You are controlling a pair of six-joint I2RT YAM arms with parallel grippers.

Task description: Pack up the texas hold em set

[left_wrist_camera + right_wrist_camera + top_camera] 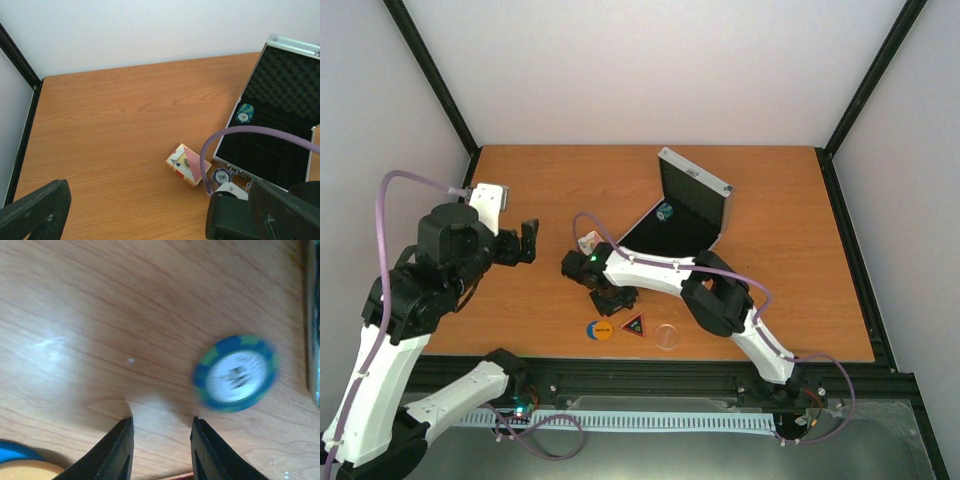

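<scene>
Wooden table [780, 290], blue chip [236, 374] near right hand [161, 421]

Top: overhead, wide. Left wrist: high, shares case [698, 195]. Right: close, downward.

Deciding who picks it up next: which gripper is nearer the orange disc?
Right. The right gripper is just beyond the orange disc, close to it; the left gripper sits farther back and well off to the left.
</scene>
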